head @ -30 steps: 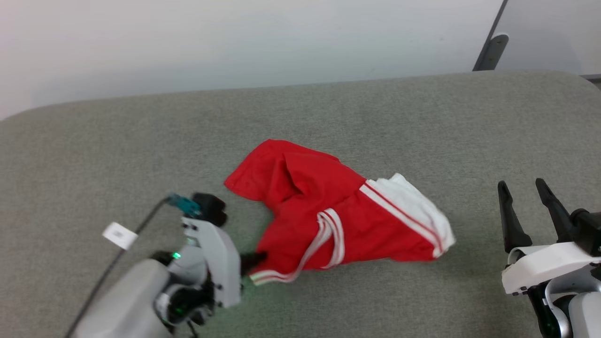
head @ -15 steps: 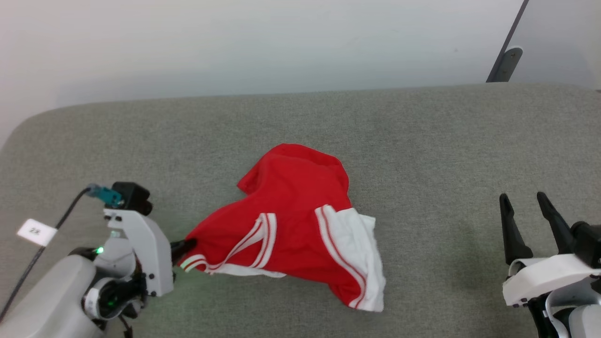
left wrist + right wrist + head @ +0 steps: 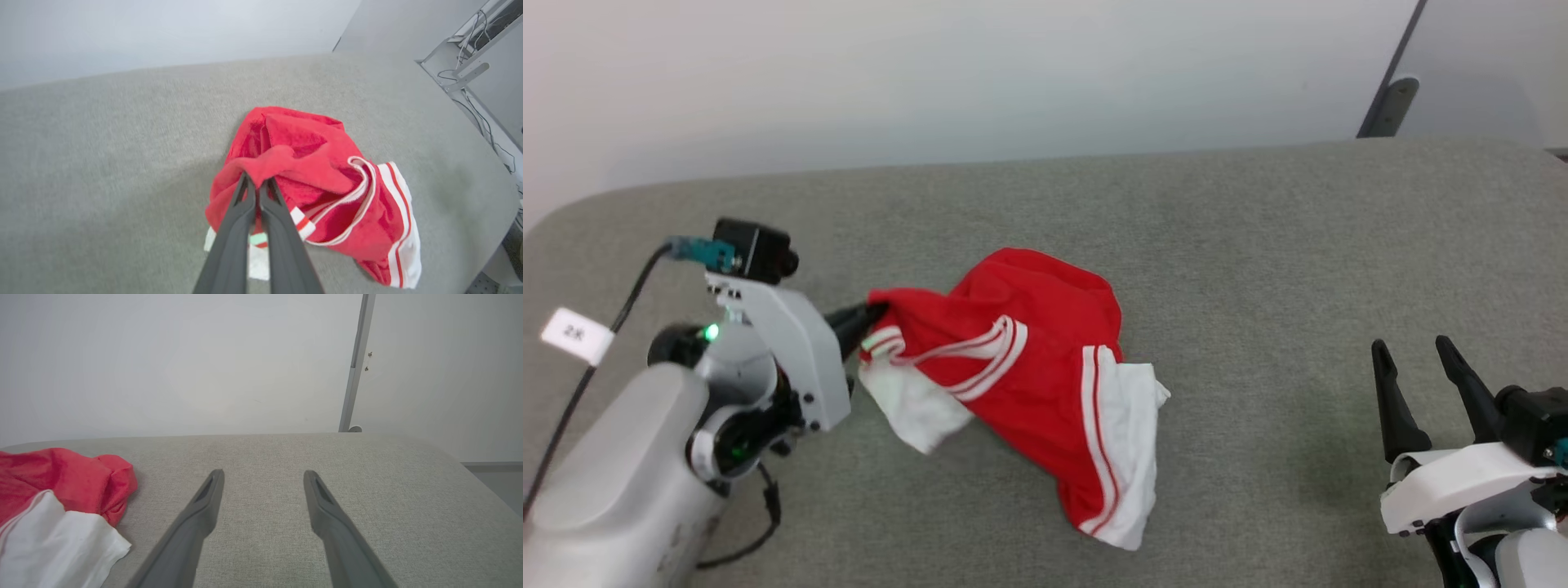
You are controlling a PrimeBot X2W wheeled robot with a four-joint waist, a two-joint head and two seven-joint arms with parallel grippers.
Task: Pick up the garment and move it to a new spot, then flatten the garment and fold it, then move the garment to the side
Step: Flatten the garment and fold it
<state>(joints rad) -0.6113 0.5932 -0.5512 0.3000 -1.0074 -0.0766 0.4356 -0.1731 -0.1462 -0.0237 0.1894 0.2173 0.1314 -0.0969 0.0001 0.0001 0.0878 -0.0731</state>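
The left claw (image 3: pixel 872 313) is clamped on a red fold of the garment (image 3: pixel 1045 327), which lies crumpled in the middle of the grey bench (image 3: pixel 1258 245), its white sleeve ends loose. The right claw (image 3: pixel 1413 347) stands spread wide, holding nothing, well apart from it. A white tag (image 3: pixel 572 335) on the left arm's cable (image 3: pixel 605 347) seems to read "2X"

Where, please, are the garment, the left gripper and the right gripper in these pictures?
garment (image 3: pixel 1045 314), head view, on its red body cloth.
left gripper (image 3: pixel 256 180), left wrist view, between fingertips shut on red cloth.
right gripper (image 3: pixel 1411 343), head view, midway between its open fingertips.
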